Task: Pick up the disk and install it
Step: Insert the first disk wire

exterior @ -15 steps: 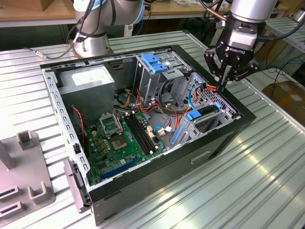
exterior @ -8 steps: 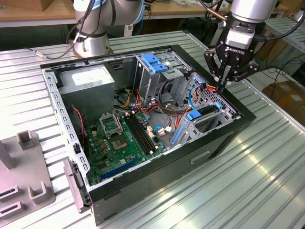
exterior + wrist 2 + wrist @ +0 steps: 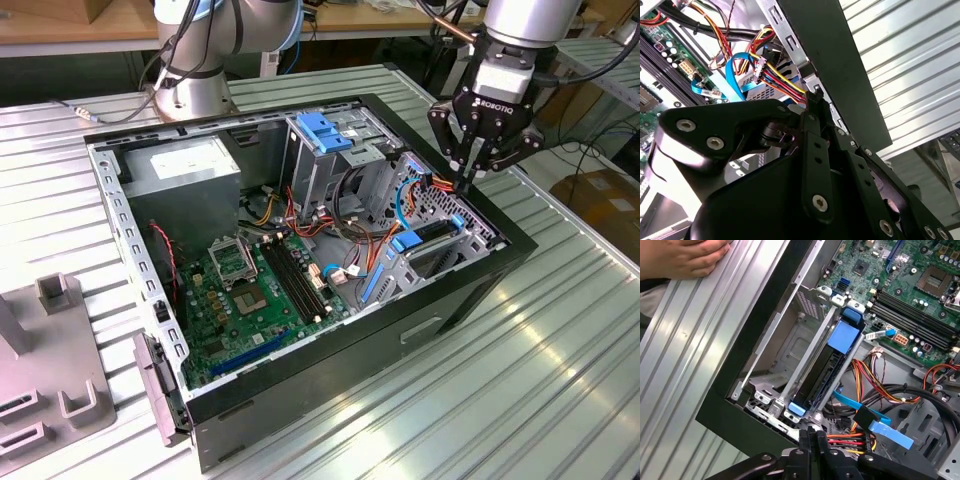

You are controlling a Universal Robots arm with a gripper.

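**Task status.** The disk [image 3: 821, 371] is no longer a loose part. It stands on edge in the drive cage [image 3: 805, 347] at the corner of the case [image 3: 330, 345], lower right of centre in the exterior view. In the first wrist view, its blue bracket [image 3: 845, 335] lies level with the cage rails. Judge the pick-up and insertion as done, or very nearly so. Full seating cannot be confirmed.

**Gripper.** The gripper [image 3: 467, 178] hangs at the upper right of the exterior view, over the case wall just beyond the disk. Its fingers are drawn together. No part is seen between them. The tips sit close beside the red, yellow and black cables [image 3: 845, 441]. They may be nipping a wire, but the gripper body covers that spot in both wrist views.

**Remaining work.** Treat connection as open:
- A blue data cable [image 3: 880, 427] runs loose near the cage.
- No plug is seen mated to the disk.

**Hidden or unclear.**
- The disk's connector end lies behind the cables and cage.
- Its label face is turned away, and you see the black edge alone.
- The cage floor and any latch engagement are in shadow.
- A person's hand [image 3: 685, 257] rests on the table [image 3: 520, 380] beside the case, cut off by the frame edge.
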